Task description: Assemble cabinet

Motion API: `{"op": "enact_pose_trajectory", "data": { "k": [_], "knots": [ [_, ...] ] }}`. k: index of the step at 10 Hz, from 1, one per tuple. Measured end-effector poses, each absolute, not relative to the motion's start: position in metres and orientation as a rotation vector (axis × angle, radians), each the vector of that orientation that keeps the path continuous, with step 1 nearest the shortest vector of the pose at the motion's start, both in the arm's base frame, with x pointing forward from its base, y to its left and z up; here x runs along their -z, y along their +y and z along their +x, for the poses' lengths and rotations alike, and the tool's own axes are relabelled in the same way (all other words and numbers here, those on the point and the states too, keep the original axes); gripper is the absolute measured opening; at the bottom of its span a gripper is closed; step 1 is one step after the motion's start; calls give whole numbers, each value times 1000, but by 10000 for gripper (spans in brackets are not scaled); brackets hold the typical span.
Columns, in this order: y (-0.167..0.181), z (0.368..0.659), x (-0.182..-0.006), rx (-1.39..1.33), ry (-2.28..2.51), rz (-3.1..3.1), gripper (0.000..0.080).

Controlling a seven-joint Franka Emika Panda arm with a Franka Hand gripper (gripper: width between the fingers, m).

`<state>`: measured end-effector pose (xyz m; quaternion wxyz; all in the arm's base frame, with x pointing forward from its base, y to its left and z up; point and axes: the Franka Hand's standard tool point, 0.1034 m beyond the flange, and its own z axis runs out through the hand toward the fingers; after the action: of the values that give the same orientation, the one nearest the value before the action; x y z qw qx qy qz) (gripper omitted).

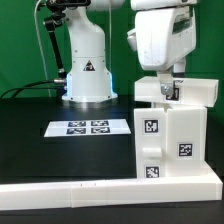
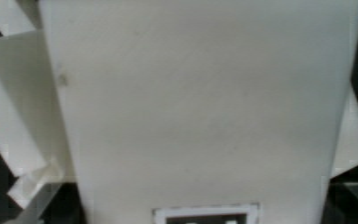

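Observation:
The cabinet (image 1: 170, 140) is a white blocky box with several black-and-white tags, standing upright at the exterior view's right. A flat white top piece (image 1: 195, 93) lies across it. My gripper (image 1: 170, 92) comes down from above onto the middle of this top piece, and its silver-grey fingers look closed against it. In the wrist view the white piece (image 2: 194, 110) fills nearly the whole picture, with a tag (image 2: 208, 214) at the edge. My fingertips are hidden there.
The marker board (image 1: 88, 127) lies flat on the black table (image 1: 40, 150) at the centre. The arm's white base (image 1: 86, 70) stands behind it, with cables to its left. A long white rail (image 1: 90, 192) runs along the front edge.

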<state>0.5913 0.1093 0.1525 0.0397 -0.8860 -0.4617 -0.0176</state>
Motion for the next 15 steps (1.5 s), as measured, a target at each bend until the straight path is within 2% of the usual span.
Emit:
{"op": "enact_pose_trajectory", "data": {
  "k": [10,15],
  "knots": [
    [112,588,-151,-14,327,-3035,560],
    [107,585,-151,-51,752,-2970,560]
  ]
}}
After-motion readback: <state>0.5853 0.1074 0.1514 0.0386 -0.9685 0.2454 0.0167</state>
